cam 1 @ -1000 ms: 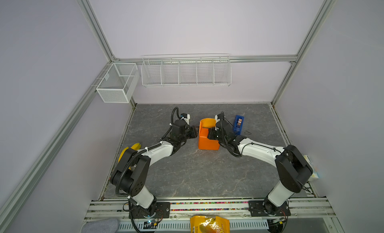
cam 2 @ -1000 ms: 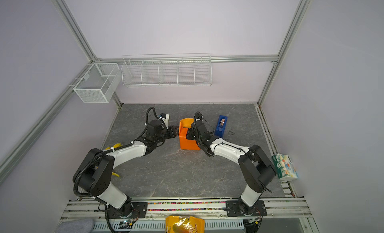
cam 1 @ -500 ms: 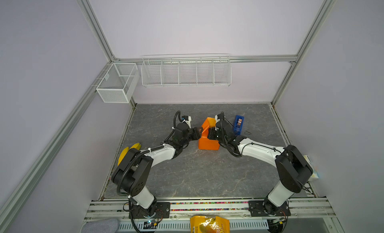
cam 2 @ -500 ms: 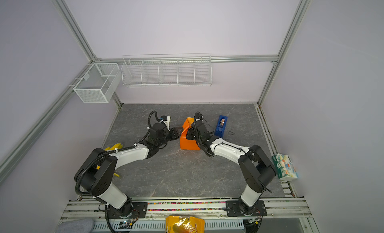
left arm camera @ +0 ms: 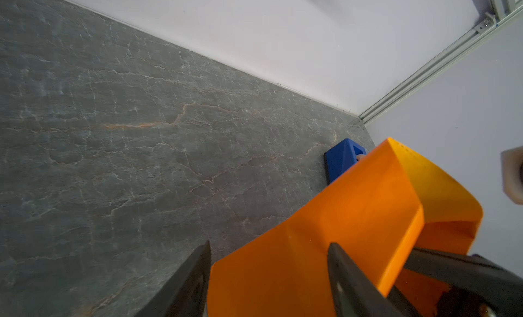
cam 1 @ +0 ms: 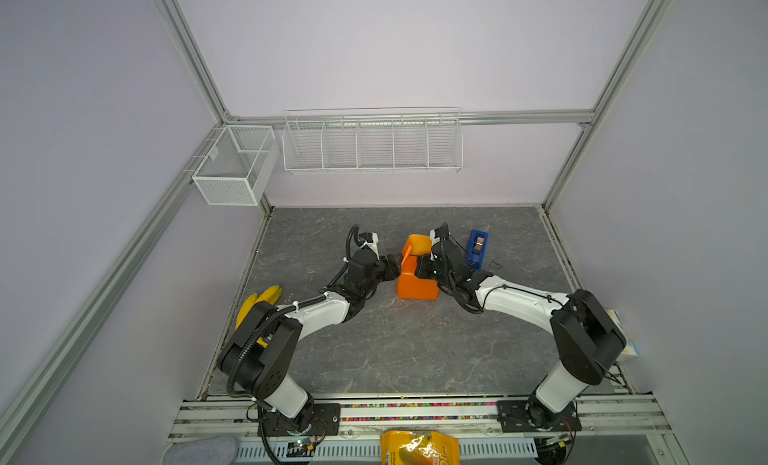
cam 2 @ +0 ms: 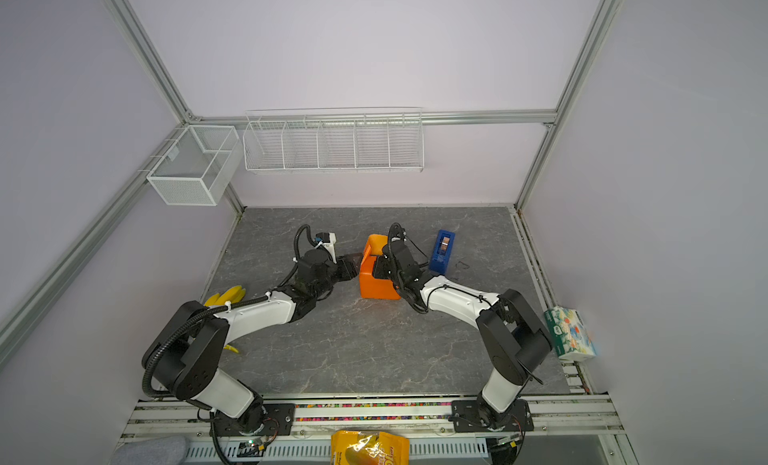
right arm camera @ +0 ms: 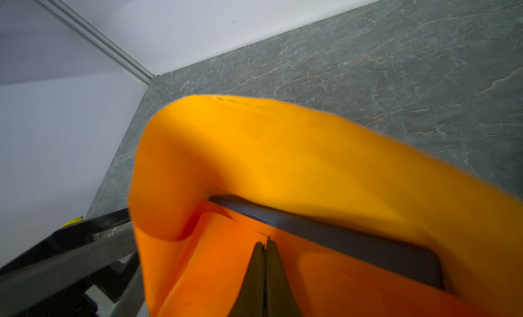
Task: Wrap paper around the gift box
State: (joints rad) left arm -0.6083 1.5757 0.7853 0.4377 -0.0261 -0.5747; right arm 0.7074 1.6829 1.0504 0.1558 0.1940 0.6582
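- Two grippers are working on one half-wrapped bundle in the middle of the grey table [cam 1: 395,350]. The left gripper [cam 1: 395,267] is sitting against its side and the right gripper [cam 1: 422,267] is bearing on its top.
- One sheet of orange paper [cam 1: 415,282] is standing folded up around the gift box [right arm camera: 339,242], which is lying inside it. Only a dark navy edge is showing in the right wrist view, and both top views are hiding the box altogether.
- The right gripper's jaws are pressing tight together, with the tips resting on the paper over the box top. They are likely pinning the sheet so it is not springing open. Whether a layer is nipped between them I cannot tell.
- The left gripper's jaws are standing apart in the left wrist view, straddling a raised flap without clamping it. It is probably placed to take or push that flap over.
- One flap is curling up loose at the far end, so the folding is looking unfinished, and no tape is showing on the paper.
- One bright-blue tape dispenser [cam 1: 477,249] is sitting near the bundle, probably kept within reach for sealing.
- One bunch of bananas [cam 1: 262,303], one yellow snack bag [cam 1: 419,448], one tissue pack [cam 2: 571,334] and two white wire baskets [cam 1: 372,151] are sitting well apart from the work.
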